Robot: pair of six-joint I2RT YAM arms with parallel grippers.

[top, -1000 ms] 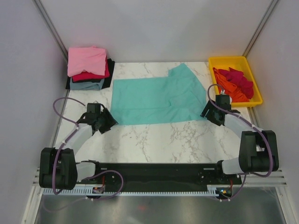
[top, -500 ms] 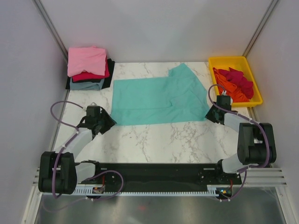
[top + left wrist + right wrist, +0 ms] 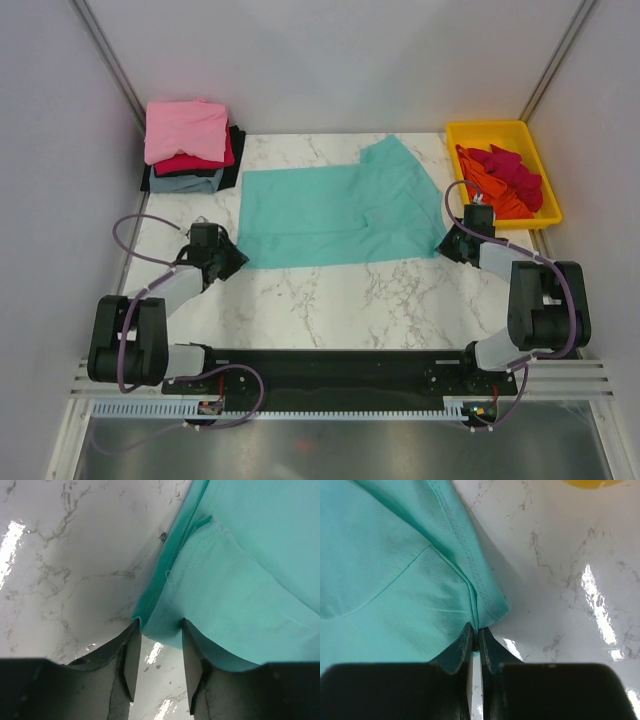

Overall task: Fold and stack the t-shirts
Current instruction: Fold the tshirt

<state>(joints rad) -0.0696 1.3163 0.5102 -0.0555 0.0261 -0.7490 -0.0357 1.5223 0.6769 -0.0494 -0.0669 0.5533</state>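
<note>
While the teal t-shirt [image 3: 335, 215] lies spread flat over the far half of the marble counter [image 3: 330, 300], with one flap reaching toward the far edge, a gripper sits at each of its near corners. The left gripper [image 3: 234, 259] is low at the shirt's near-left corner. The left wrist view shows its fingers [image 3: 127, 655] spread apart, with the doubled corner of the cloth lying in the gap between them. The right gripper [image 3: 448, 243] is at the near-right corner, and in the right wrist view its fingers [image 3: 490, 655] are pressed together, pinching the stitched hem of the teal cloth. In the far-left corner stands a folded stack: a pink t-shirt [image 3: 185, 128] on top, then a crimson t-shirt [image 3: 208, 161], a grey-blue t-shirt [image 3: 185, 182] and a black t-shirt [image 3: 236, 150] underneath. At the far-right corner a yellow tray [image 3: 487, 129] holds a crumpled orange t-shirt [image 3: 488, 185] and a red t-shirt [image 3: 522, 172].
</note>
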